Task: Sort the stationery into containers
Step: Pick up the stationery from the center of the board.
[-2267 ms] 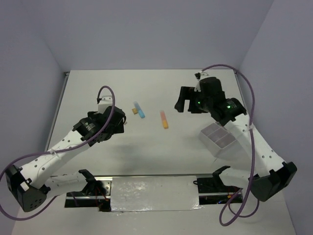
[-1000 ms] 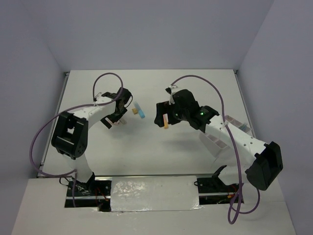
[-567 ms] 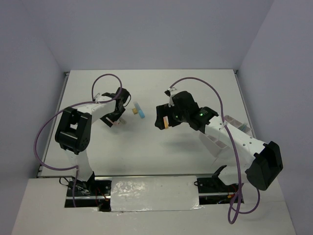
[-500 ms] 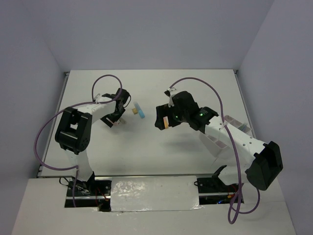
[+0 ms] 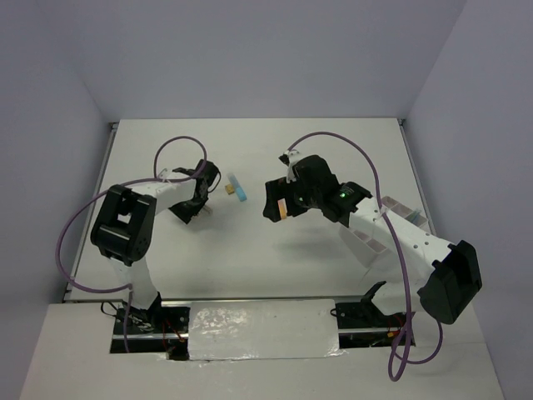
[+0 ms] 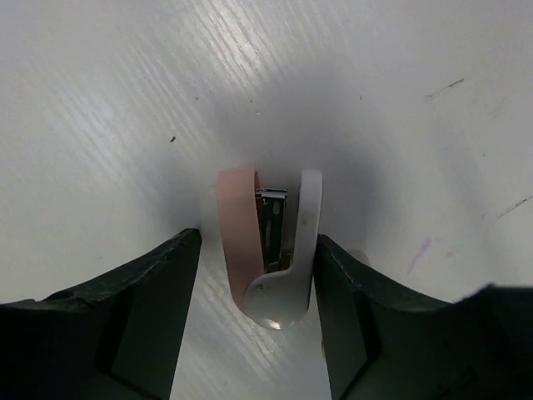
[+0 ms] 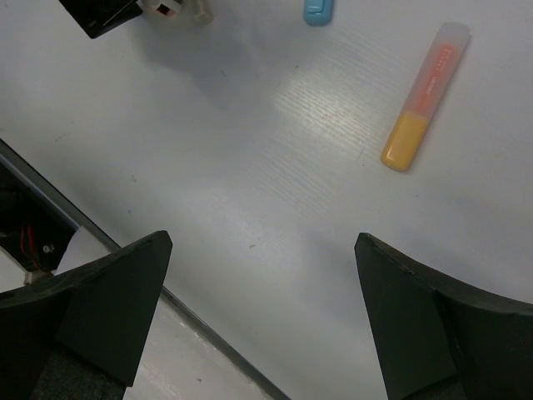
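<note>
View from above, with both wrist views. My left fingers are spread and low over the counter. A small pink-and-white stapler lies between them, its hinge end toward my wrist and its open end pointing away. The pink side stands apart from one finger. The white side lies just beside the other, and whether they touch I cannot tell.

My right fingers are spread wide and pinch nothing. An orange marker lies flat on the counter ahead of them, toward the finger at the right of the wrist view, with its clear cap pointing away from me. Farther ahead, the end of a blue marker shows at the edge of that view.

From above, the blue marker lies between my two sets of fingers, and a tan eraser sits just beside it on the side of my left fingers. The white tray stands well behind my right fingers, partly hidden by that arm.
</note>
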{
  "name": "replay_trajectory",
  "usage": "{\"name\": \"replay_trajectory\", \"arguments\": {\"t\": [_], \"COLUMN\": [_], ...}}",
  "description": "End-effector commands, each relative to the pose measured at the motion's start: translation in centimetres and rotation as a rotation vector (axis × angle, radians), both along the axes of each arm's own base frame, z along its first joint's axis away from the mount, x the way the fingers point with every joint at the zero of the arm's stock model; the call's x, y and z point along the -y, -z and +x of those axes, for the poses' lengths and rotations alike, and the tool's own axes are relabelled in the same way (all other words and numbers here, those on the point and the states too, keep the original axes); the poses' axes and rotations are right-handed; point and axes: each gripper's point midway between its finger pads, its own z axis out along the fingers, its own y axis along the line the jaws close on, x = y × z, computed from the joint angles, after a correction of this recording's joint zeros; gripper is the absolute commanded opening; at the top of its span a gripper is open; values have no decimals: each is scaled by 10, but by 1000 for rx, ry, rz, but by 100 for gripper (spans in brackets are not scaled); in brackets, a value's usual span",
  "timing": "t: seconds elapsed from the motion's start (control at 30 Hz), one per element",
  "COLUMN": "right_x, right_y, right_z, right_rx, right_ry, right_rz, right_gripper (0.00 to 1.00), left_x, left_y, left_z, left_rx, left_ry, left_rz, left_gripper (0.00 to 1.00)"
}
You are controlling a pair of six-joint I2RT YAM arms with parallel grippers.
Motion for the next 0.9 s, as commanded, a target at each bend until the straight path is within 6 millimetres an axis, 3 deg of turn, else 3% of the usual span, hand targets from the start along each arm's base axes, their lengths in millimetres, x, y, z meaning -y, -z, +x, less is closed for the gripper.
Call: {"name": "replay_trajectory", "arguments": {"t": [0.0, 0.03, 0.07, 0.1, 0.27, 0.33, 0.47, 0.53, 0.57, 0.63, 0.67, 0.7, 0.77, 0.8, 0.87], "right_x": [-5, -5, -6, -6, -6, -3, -6, -7, -7, 0, 0, 4, 18, 17, 17], "right_y": [-5, -4, -3, -3, -3, -5, -13, -17, -22, -30, -36, -45, -55, -67, -79], "right_z": [-2, -2, -2, -2, -1, 1, 4, 6, 8, 17, 17, 18, 30, 25, 23], "right_rx": [14, 13, 9, 8, 10, 25, 32, 25, 26, 4, -10, -11, -34, -29, -27], "right_ry": [-27, -27, -27, -28, -22, -2, 5, 13, 21, 75, 69, 83, 150, 131, 129], "right_rz": [14, 16, 15, 16, 15, 16, 34, 46, 62, 113, 161, 208, 306, 351, 365], "right_gripper": [99, 99, 99, 99, 99, 99, 99, 99, 100, 100, 100, 100, 99, 99, 99], "left_x": [-9, -10, -10, -9, -14, -13, 0, 13, 36, 58, 90, 103, 121, 142, 160], "left_y": [-16, -16, -17, -19, -29, -42, -70, -89, -98, -116, -130, -137, -143, -162, -172], "left_z": [-4, -4, -3, -2, -6, -5, -6, -1, 7, 9, 10, 9, -7, -10, -32], "left_rx": [52, 53, 57, 76, 118, 158, 246, 286, 353, 411, 523, 572, 646, 755, 856], "left_ry": [-21, -12, -4, 8, 56, 115, 221, 362, 456, 642, 773, 854, 1011, 1129, 1276], "left_rz": [23, 28, 30, 21, 44, 58, 82, 111, 80, 101, 28, 13, -4, -35, -63], "left_gripper": [68, 63, 41, 30, 22, 14, 13, 10, 7, 6, 0, 0, 0, 0, 0]}}
